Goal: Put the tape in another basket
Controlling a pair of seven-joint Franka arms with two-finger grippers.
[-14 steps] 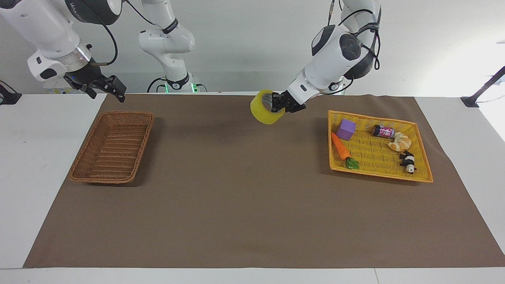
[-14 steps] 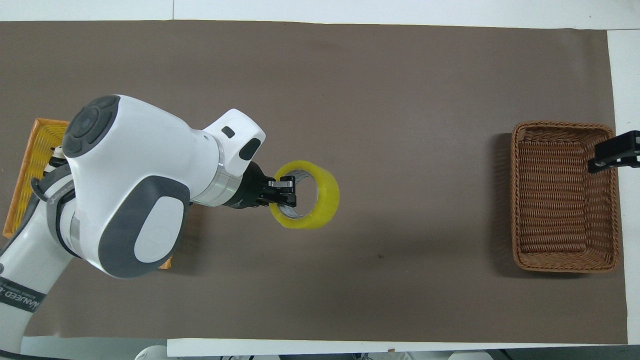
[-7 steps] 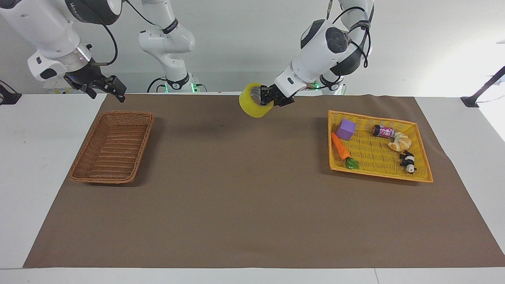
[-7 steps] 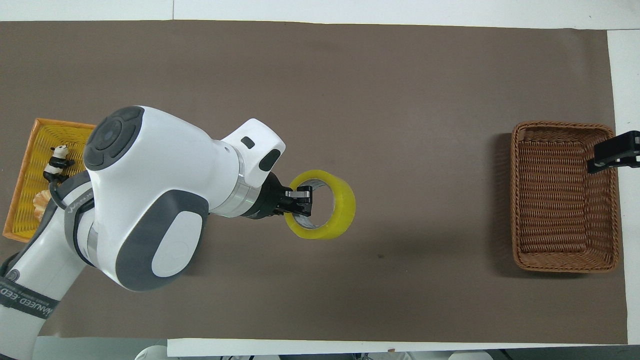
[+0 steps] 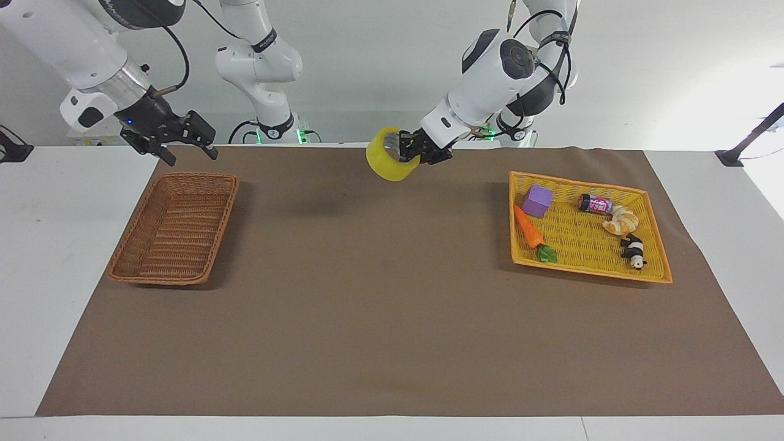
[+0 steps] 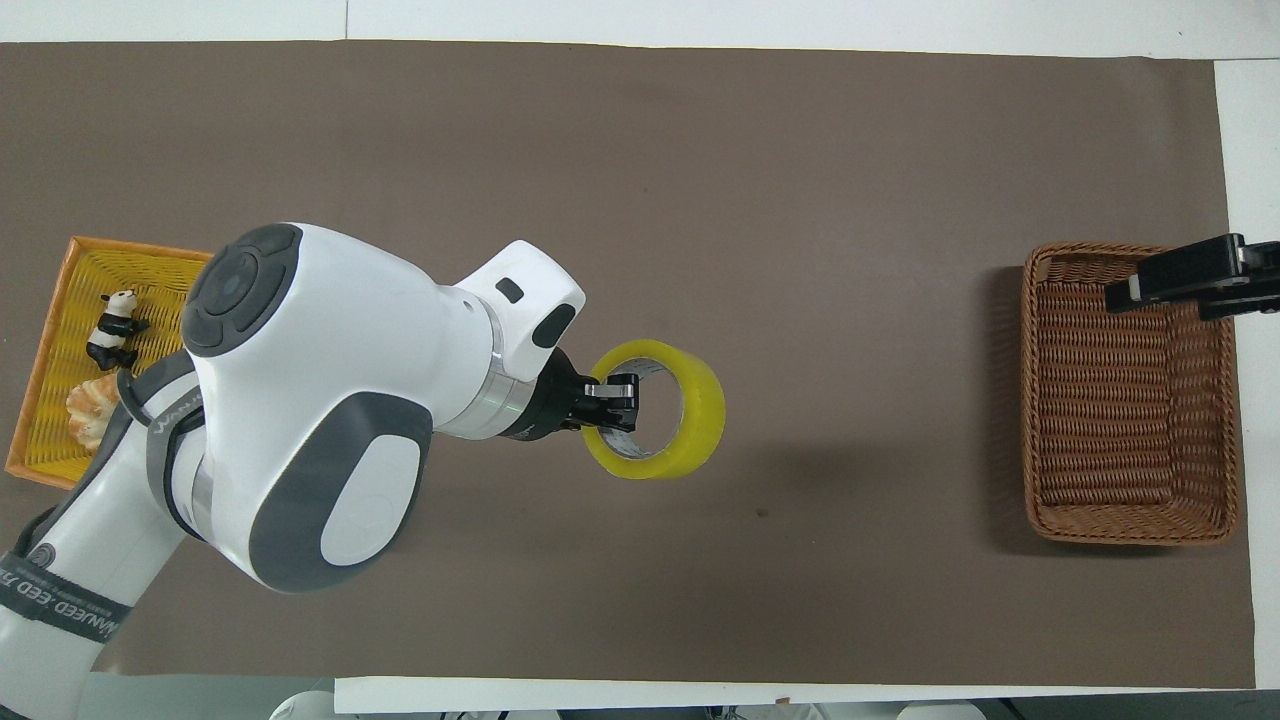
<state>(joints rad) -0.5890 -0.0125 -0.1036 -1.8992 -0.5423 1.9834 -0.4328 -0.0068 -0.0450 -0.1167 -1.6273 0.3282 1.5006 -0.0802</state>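
A: Where is the roll of yellow packing tape [image 5: 388, 162]?

B: In the air over the brown mat [image 5: 392, 318], about midway between the table's two ends. The left gripper [image 5: 417, 149] is clamped on the ring's wall, one finger inside the core, one outside. The roll is tilted, its opening visible in both views.

A: Brown wicker basket [image 5: 175, 228]?

B: On the mat at the right arm's end, nothing in it.

A: Right gripper [image 5: 182, 139]?

B: Raised near the basket. Fingers spread apart, holding nothing.

A: Other end of the table?

B: Yellow woven tray [image 5: 650, 274] at the left arm's end holds a purple block [image 5: 537, 201], toy carrot [image 5: 531, 233], small can [image 5: 595, 204], croissant [image 5: 620, 220] and panda figure [image 5: 633, 250].
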